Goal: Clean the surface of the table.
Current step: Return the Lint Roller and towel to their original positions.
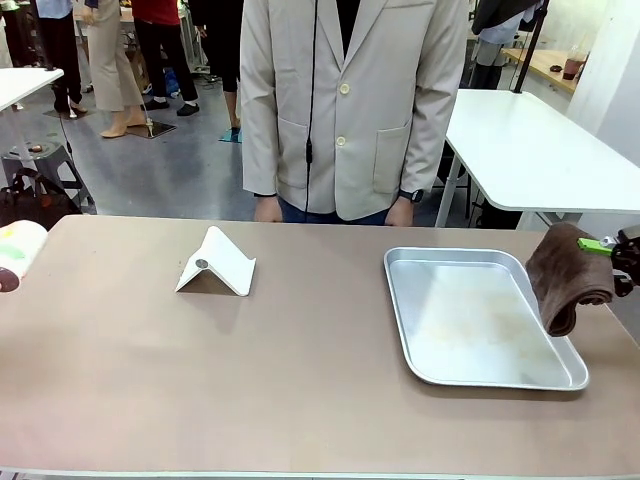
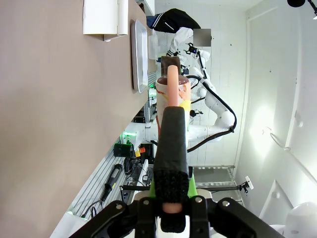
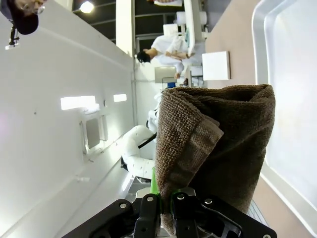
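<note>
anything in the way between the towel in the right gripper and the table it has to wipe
Yes: the tray lies on the table right beside the towel held in the right gripper, covering that part. Farther left a white stand sits on it.

The tray takes up the right part of the worktop. Left of the tray stands a white folded stand, with bare surface all round it. A broad lane between stand and tray runs from the near edge to the far edge. On the near side of the tray, a bare strip follows the near edge.

A brown towel, clamped in the right hand, hangs across the tray's right rim and blocks that side. Far left of the tray, a printed mug gripped by the left hand juts in over the worktop's edge. Beyond the tray's far-left corner, a person stands against the far edge, arms hanging.
</note>
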`<state>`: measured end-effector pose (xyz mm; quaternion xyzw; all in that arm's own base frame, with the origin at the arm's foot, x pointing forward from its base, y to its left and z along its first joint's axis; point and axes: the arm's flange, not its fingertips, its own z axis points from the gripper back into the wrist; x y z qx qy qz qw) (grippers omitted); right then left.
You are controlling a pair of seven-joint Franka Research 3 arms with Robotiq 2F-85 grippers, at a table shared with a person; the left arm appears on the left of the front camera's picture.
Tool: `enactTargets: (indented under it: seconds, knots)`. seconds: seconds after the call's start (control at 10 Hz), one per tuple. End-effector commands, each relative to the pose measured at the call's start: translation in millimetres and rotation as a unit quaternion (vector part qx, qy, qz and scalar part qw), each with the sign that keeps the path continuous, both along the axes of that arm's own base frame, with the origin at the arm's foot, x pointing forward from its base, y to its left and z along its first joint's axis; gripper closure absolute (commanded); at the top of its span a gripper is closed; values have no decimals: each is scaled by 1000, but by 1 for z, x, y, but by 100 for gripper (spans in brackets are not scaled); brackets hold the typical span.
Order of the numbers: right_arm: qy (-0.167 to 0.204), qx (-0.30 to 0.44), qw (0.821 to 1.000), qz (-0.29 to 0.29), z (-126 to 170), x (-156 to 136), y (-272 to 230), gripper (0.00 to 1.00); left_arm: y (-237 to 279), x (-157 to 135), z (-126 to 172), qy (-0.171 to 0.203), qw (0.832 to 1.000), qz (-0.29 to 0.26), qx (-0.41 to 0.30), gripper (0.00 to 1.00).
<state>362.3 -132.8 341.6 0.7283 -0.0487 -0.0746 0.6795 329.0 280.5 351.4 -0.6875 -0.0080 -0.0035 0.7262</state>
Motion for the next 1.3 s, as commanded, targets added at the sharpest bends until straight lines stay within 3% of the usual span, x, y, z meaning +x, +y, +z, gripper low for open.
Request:
enactTargets:
  seconds: [0.0,0.1,0.2,0.3,0.5,0.9,1.2]
  knots:
    - [-4,5,1000,0,5,-5,0,93,-1,-2,5,-5,1000,6,-8,78]
    - [0,0,1000,0,0,0,0,93,0,0,0,0,1000,0,0,78]
    - [-6,6,1000,-15,5,2,4,93,4,-3,11,-4,999,35,-18,78]
    - [-19,-11,999,-30,16,12,20,93,-6,2,29,-20,999,20,-34,78]
    - [-64,-11,998,7,44,32,64,93,-40,28,60,-16,999,-9,-30,78]
    - [-100,-17,993,64,89,82,181,93,-140,91,106,4,995,-87,52,78]
    - [-106,-49,990,85,79,114,275,93,-223,112,114,-5,976,-152,156,78]
